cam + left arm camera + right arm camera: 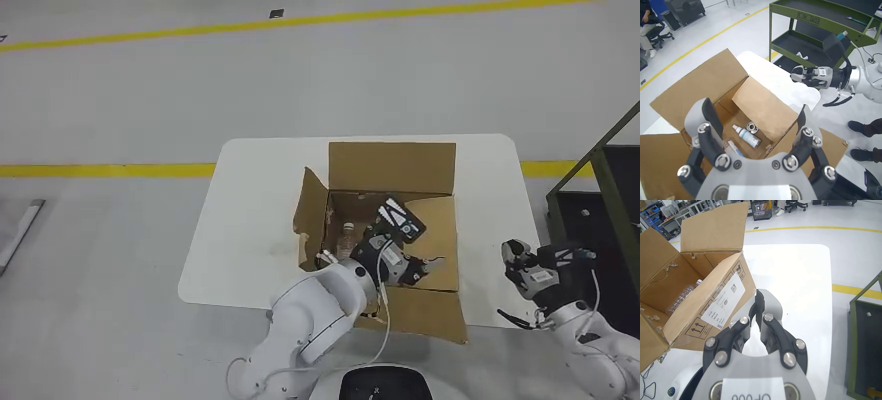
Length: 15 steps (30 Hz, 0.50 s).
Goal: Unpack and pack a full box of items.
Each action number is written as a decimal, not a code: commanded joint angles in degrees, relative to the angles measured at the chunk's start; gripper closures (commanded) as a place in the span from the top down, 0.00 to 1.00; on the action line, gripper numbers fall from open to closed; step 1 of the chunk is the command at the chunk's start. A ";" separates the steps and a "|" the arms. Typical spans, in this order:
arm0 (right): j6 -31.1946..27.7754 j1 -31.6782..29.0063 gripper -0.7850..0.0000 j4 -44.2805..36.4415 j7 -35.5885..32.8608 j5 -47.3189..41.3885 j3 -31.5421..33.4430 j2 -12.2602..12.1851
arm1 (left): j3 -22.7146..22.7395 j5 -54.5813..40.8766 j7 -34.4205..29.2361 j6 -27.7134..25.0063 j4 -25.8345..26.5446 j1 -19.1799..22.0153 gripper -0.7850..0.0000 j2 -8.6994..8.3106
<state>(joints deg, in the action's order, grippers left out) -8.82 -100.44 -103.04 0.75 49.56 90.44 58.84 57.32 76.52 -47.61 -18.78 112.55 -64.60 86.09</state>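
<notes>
The work seems to be at the unpacking step: the box [392,165] stands open on the counter [255,220], flaps turned out, and several items lie on its floor. The left hand [755,105] hangs above the opening of the box with its fingers spread wide, and it holds nothing. The right hand [758,300] is outside the box, just beside the side wall that carries a label; its fingers are pressed together with nothing between them.

Inside the box a spray bottle [746,135] lies on its side, with a small metal flange [752,127] just beside it toward the far wall. A clear plastic bottle [680,299] and a white tube [735,148] lie near the box wall under the left hand.

The next move probably calls for the left hand to go down into the box and close on one item — the spray bottle lies most free, so it looks the easiest choice. The fingers would need to come across its body, not along it.

Some parts are hidden. The left hand's own fingers and palm cover a part of the box floor, so the white tube and the clear plastic bottle are cut off — whether more items lie there cannot be told.
</notes>
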 commanded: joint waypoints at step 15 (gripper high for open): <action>0.35 1.84 0.00 0.12 -1.78 0.76 -1.90 0.89 | -5.93 -10.25 4.09 12.87 -32.46 13.45 1.00 3.45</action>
<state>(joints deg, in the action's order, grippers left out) -8.41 -98.69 -102.88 -0.83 50.21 88.79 59.68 51.65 66.05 -43.98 -6.55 82.29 -51.59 89.42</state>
